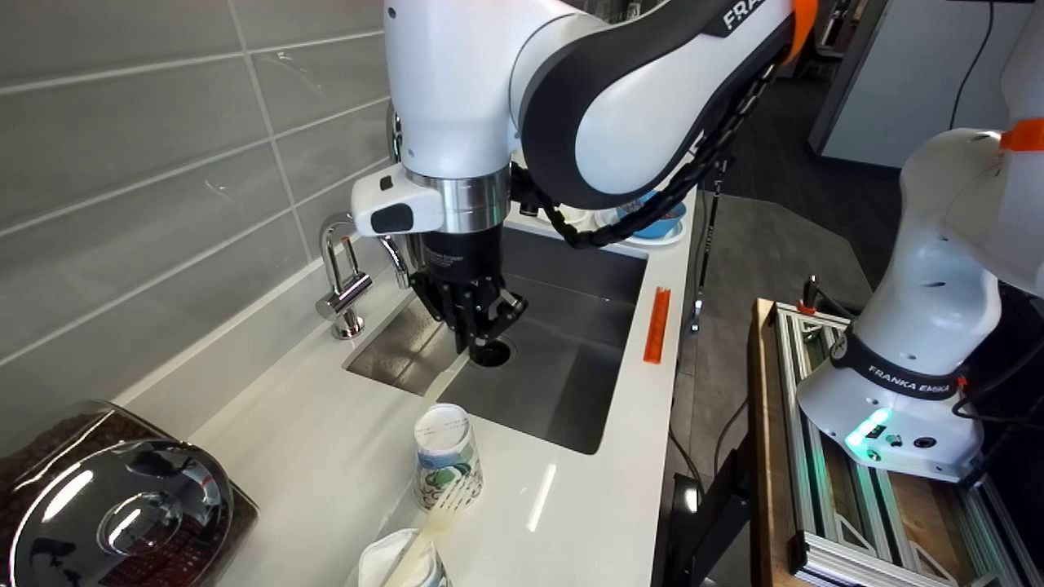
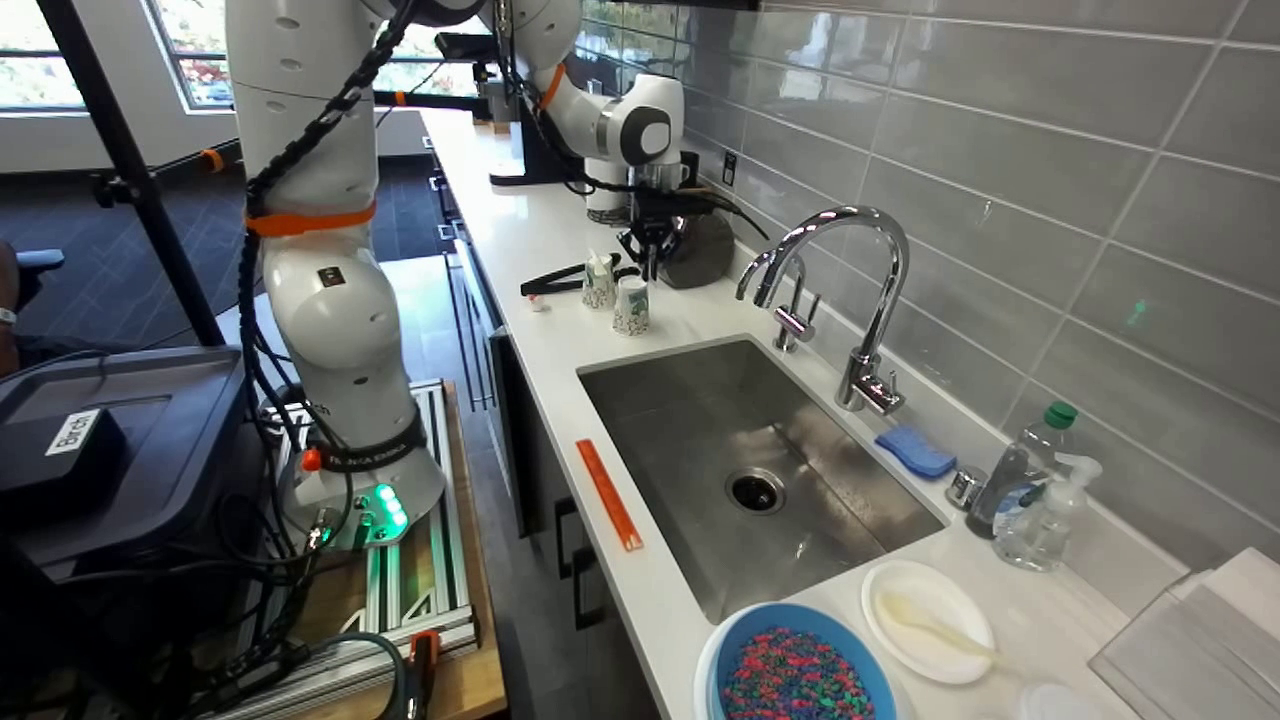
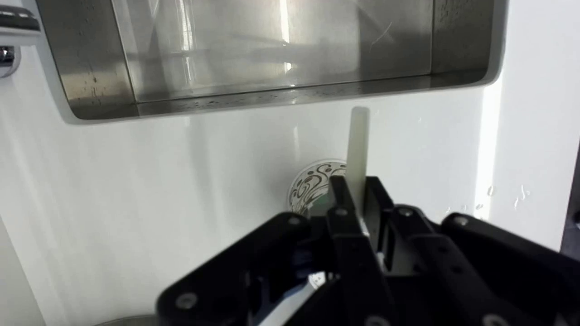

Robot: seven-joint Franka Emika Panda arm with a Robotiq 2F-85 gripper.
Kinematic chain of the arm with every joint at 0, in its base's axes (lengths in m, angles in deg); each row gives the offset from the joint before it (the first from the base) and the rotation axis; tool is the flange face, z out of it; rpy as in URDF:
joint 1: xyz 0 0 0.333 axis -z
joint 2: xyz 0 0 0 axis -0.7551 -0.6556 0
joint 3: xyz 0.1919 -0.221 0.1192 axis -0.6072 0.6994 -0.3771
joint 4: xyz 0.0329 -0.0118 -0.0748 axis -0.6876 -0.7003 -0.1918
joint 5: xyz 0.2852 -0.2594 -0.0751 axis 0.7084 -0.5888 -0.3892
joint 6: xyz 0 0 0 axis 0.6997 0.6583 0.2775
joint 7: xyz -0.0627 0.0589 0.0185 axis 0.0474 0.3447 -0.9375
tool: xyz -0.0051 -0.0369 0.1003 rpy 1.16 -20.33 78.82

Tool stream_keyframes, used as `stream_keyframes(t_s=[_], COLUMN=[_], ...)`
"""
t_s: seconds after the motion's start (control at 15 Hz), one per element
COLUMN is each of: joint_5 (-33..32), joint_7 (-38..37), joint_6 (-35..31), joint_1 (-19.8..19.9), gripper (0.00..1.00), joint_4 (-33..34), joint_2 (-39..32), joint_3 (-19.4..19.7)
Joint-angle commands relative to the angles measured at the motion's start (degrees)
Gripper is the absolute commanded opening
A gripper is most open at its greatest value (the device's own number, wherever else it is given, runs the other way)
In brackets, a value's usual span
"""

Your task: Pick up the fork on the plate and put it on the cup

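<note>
My gripper (image 3: 355, 183) is shut on a thin pale utensil, taken to be the fork (image 3: 359, 140); its plain end points down and no tines show. It also shows in an exterior view (image 1: 444, 381). The patterned cup (image 1: 447, 461) stands upside down beside the sink; in the wrist view the cup (image 3: 312, 185) lies below the jaws, partly hidden by them. In an exterior view the gripper (image 2: 652, 268) is above and just behind the cup (image 2: 632, 308). The white plate (image 2: 908, 576) lies beyond the sink with another pale utensil (image 2: 935, 627) on it.
A second patterned cup (image 2: 599, 283) stands beside the cup, with a fork (image 1: 444, 512) leaning out of it. A glass jar (image 1: 134, 505), the sink (image 2: 680, 480), tall faucet (image 2: 880, 290), orange strip (image 2: 608, 495) and blue bowl of beads (image 2: 735, 640) are around.
</note>
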Motion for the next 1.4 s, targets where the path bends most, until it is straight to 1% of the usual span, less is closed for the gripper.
stream_keyframes(t_s=[0.0,0.4,0.47,1.07,1.33], joint_5=[-0.12,-0.18,-0.18,-0.74,-0.55], joint_7=[-0.2,-0.28,-0.28,-0.1,-0.15], joint_6=[0.14,0.14,0.14,-1.52,-4.01], joint_1=[0.31,0.26,0.26,-0.68,-0.74], gripper=[0.13,0.13,0.03,0.03,0.03], joint_4=[0.31,0.53,0.53,0.27,0.45], joint_2=[-0.16,-0.32,-0.32,-1.98,-3.05], joint_3=[-0.52,-0.62,-0.62,-2.33,-2.76])
